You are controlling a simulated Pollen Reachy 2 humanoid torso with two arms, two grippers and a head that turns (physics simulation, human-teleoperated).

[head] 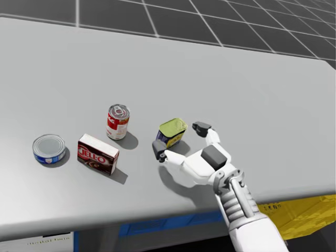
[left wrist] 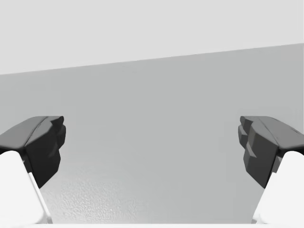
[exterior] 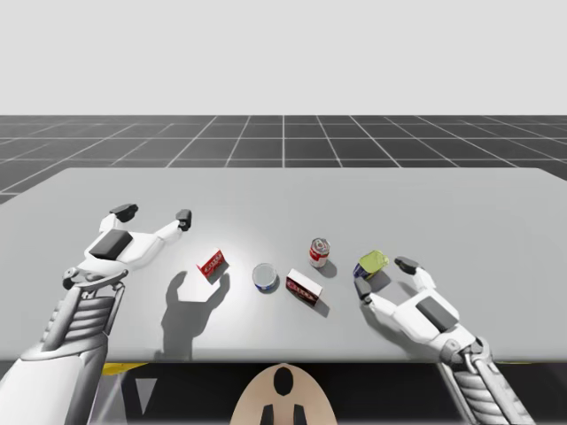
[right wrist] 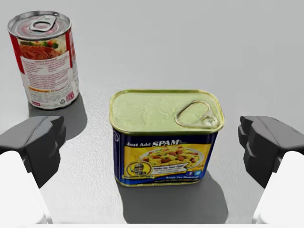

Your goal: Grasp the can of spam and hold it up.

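The rectangular can [right wrist: 165, 137], blue and yellow sides with a pale green lid, stands upright on the table [exterior: 354, 195], over on our right side. Our right hand [right wrist: 152, 147] sits low around it, spread wide, with the can between the fingers and a gap on each side, so no grip. Near it is a red round can [right wrist: 45, 59]. Toward the middle come a dark red box [exterior: 304, 287], a flat blue can [exterior: 265, 277] and a small red box [exterior: 213, 264]. Our left hand [exterior: 153, 213] hovers wide open over bare table, holding nothing.
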